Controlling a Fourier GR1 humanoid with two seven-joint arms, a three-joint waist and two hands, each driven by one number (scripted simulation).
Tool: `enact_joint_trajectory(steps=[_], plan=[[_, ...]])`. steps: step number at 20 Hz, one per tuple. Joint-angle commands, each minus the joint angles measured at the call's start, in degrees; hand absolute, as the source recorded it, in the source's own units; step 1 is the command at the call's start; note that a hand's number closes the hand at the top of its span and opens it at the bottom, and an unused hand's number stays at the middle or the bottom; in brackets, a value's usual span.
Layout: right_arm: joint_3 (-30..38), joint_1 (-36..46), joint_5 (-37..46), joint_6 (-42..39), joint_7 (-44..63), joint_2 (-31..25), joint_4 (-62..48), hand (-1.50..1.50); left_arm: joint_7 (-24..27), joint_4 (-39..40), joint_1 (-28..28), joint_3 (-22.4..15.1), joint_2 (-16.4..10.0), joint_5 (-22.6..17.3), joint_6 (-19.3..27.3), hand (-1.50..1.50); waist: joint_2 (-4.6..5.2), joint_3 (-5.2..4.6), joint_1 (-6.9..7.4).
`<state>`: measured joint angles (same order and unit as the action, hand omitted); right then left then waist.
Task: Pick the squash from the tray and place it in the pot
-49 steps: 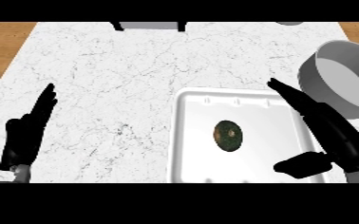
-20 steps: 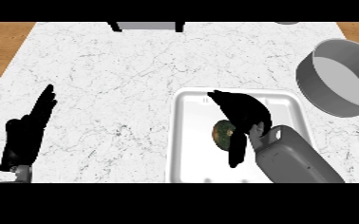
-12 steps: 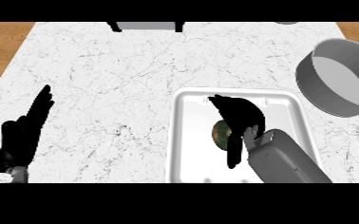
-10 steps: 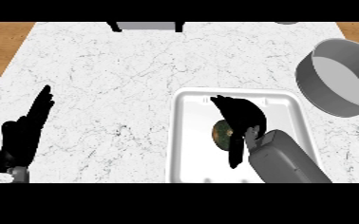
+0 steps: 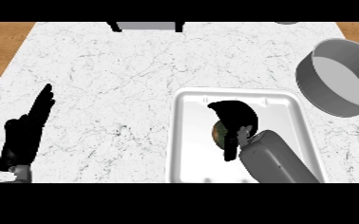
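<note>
Right hand [image 5: 237, 118]: fingers [image 5: 230, 151] still mostly straight, reaching past the squash [image 5: 218, 134], not yet closed around it. Only a sliver of the dark green skin shows, on the side away from my palm; the rest is hidden under the hand. I judge this to be a grasp from the top, chosen because the squash is low and round and lies flat, so nothing offers a handle from the side.

Squash position: directly beneath my fingers, in the tray [image 5: 184, 123], near its middle. It still rests on the tray floor. Not yet lifted clear, as I judge it.

Tray: white, shallow rim on all sides of my fingers. The rim is low, so a short rise should clear it.

Pot [image 5: 329, 83]: grey, open mouth, beyond the tray's far right corner, well apart from my fingers, up and to their right. Its wall stands higher than the tray rim, hence the lift needs to be higher than the rim alone would ask before I carry across.

Left hand [image 5: 26, 133]: far to the left of my working fingers, over the marble counter [image 5: 126, 76], fingers straight and pointing up, holding nothing. It rests out of the way; one hand suffices here.

Risk, as a judgement: the round squash may roll within the curl on the way up.
</note>
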<state>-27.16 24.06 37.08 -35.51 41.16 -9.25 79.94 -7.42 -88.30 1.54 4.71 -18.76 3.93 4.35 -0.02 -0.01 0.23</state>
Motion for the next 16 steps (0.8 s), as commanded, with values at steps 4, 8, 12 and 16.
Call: enact_joint_trajectory(steps=[4, 8, 12, 16], plan=[[0.36, 0.53, 4.79, 0.68, -10.06, -1.37, -2.39, 1.5, 2.52, -0.24, 1.92, 3.66, -0.84, -1.9, -4.1, 0.0, 0.01, 0.01, 0.16], [2.44, -0.64, 6.59, -1.05, -10.3, 0.21, -0.33, 1.5, 5.64, 5.82, -0.84, 2.93, 2.18, 1.16, -2.99, 0.0, 0.02, 0.0, -0.12], [2.18, -1.89, 9.19, -1.81, -10.23, 1.84, 0.16, 1.5, -2.93, -2.71, -0.04, 4.24, 0.45, 0.18, -5.51, 0.0, -0.01, 0.02, -0.03], [14.12, -1.47, 8.66, 9.68, -0.77, 1.98, -1.85, 1.5, 2.44, -1.11, 3.08, 2.21, 3.1, 1.57, -2.69, 0.0, -0.02, -0.01, -0.3]])
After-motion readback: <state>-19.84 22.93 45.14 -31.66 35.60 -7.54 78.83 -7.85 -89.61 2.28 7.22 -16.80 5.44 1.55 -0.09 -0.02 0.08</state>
